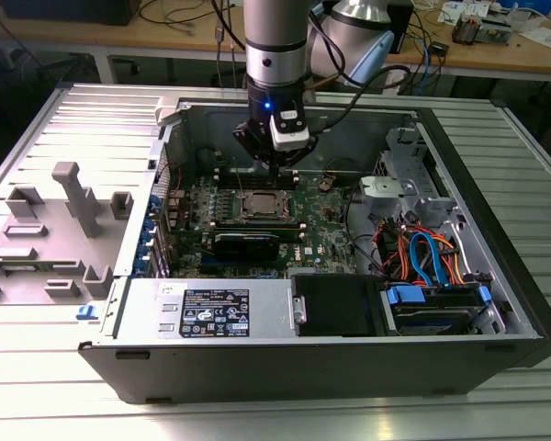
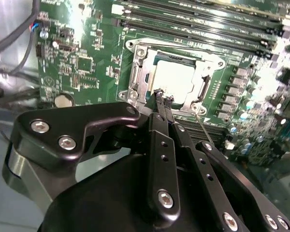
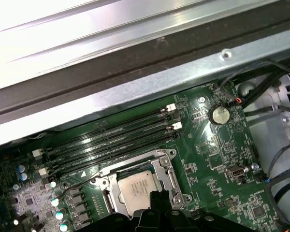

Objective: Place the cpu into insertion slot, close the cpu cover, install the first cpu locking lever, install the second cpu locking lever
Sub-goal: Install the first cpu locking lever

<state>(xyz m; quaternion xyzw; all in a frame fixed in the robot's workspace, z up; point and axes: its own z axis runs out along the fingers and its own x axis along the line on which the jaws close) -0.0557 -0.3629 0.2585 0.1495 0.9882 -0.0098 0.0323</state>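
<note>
The cpu (image 2: 176,77) lies flat in the insertion slot (image 1: 262,204), its dull silver top showing through the window of the cpu cover (image 2: 137,72). The cover lies down over it as a silver frame. In the second wrist view the near edge of the chip and one corner of the frame are hidden behind the end effector (image 2: 163,96).

Its two black fingers (image 2: 157,125) are drawn nearly together, with only a sliver between the tips, and they reach down to the rim of the socket. They pinch nothing there. In the first wrist view a thin metal rod (image 3: 82,182) runs out from a corner of the socket across the board; its far end fades into the dark components.

Long black memory slots (image 3: 116,140) lie just beside the socket, and a coin battery (image 3: 219,114) sits further along the green board.

In the exterior view the arm stands over the open computer case (image 1: 285,367). Orange and blue cables (image 1: 422,253) are bundled towards the exterior view's right. The case rests on a ribbed metal surface (image 1: 73,386), and grey fixture blocks (image 1: 73,197) stand on it at the exterior view's left.
</note>
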